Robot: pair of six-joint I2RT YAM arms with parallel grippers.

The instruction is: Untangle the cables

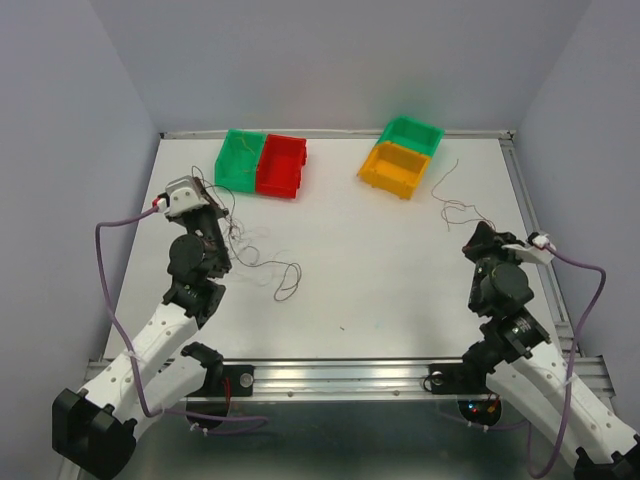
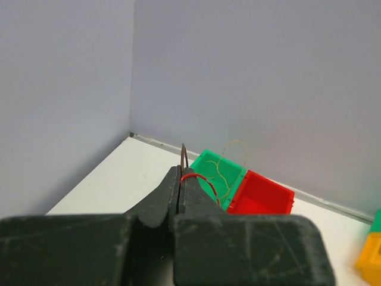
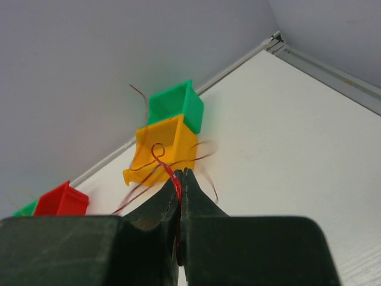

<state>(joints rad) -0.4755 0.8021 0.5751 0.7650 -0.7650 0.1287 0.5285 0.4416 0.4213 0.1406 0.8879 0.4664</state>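
The cables are hair-thin curly strands. One bunch (image 1: 262,260) trails over the white table (image 1: 380,270) from my left gripper (image 1: 218,208) towards the middle. In the left wrist view my left gripper (image 2: 182,168) is shut on a red strand (image 2: 205,180) and a brown strand (image 2: 184,154); a yellowish strand (image 2: 228,161) curls in the green bin and up out of it. A separate dark red strand (image 1: 455,197) runs from my right gripper (image 1: 478,240) towards the back. In the right wrist view my right gripper (image 3: 181,176) is shut on this red strand (image 3: 159,156), lifted off the table.
A green bin (image 1: 240,160) and a red bin (image 1: 281,165) stand side by side at the back left. An orange-yellow bin (image 1: 393,170) and another green bin (image 1: 412,135) stand at the back right. Grey walls enclose the table on three sides.
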